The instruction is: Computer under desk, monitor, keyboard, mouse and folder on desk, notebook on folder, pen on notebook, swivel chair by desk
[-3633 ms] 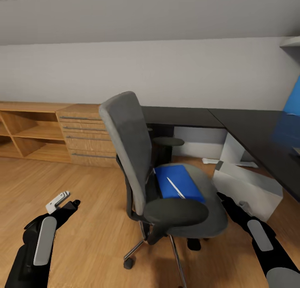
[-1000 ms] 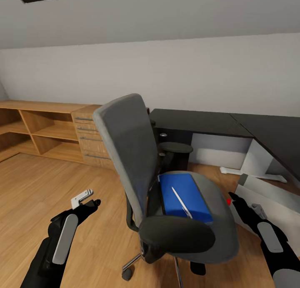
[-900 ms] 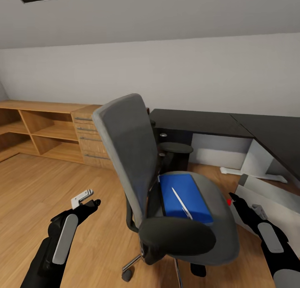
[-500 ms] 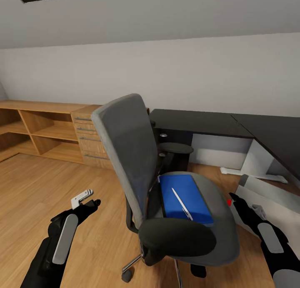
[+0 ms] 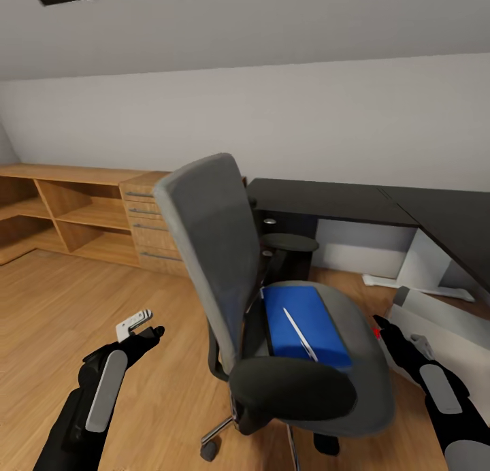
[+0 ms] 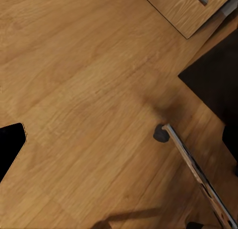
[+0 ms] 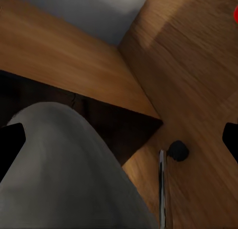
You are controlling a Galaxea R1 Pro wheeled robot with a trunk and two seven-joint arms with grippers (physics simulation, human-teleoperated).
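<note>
while the chair point(image 5: 272, 307) stands between your arms, your left gripper point(image 5: 139, 325) hangs over bare floor point(image 5: 82, 301) with its fingers spread, holding nothing. your right gripper point(image 5: 382, 326) sits just beside the seat's edge; i cannot tell how far it is open. the folder point(image 5: 303, 318) lies on the seat, the pen point(image 5: 299, 325) on top, desk point(image 5: 327, 200) behind.
</note>
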